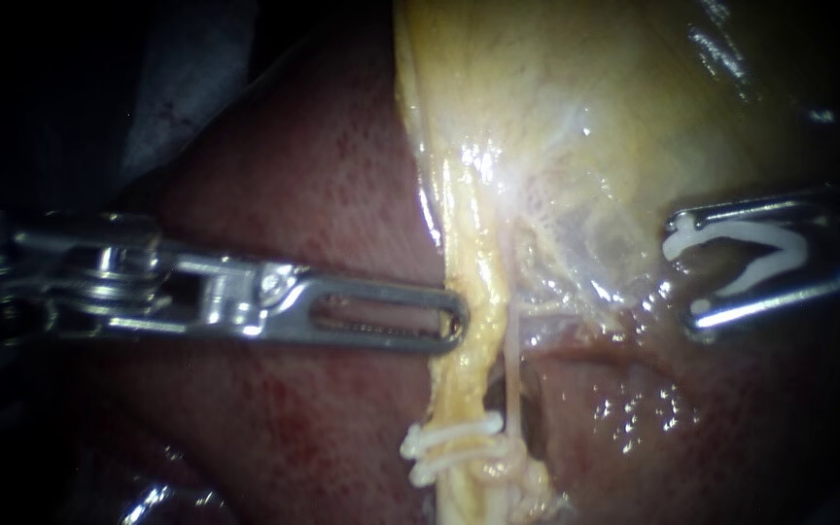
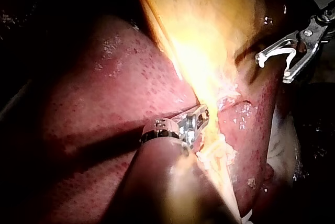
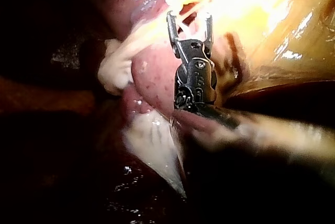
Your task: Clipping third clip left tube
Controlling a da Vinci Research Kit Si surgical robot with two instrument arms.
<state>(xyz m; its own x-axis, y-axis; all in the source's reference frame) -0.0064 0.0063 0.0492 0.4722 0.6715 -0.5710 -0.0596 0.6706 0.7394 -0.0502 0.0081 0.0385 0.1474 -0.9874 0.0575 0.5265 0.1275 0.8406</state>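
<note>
Our right instrument (image 1: pixel 682 274): jaws spread, holding a white clip (image 1: pixel 746 258) from both sides.
Left tube (image 1: pixel 469 282): well apart from that clip, touching our left instrument (image 1: pixel 454 319) at its tip; hold unclear.

Left tube (image 1: pixel 467 340) runs off frame below its two clips (image 1: pixel 451 442); whether the left instrument (image 1: pixel 444 335) holds it cannot be determined.

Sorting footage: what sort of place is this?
Likely a surgical robot's bench: a slender steel left instrument and a right instrument carrying an open white plastic clip, over dark red liver and yellowish gallbladder.
</note>
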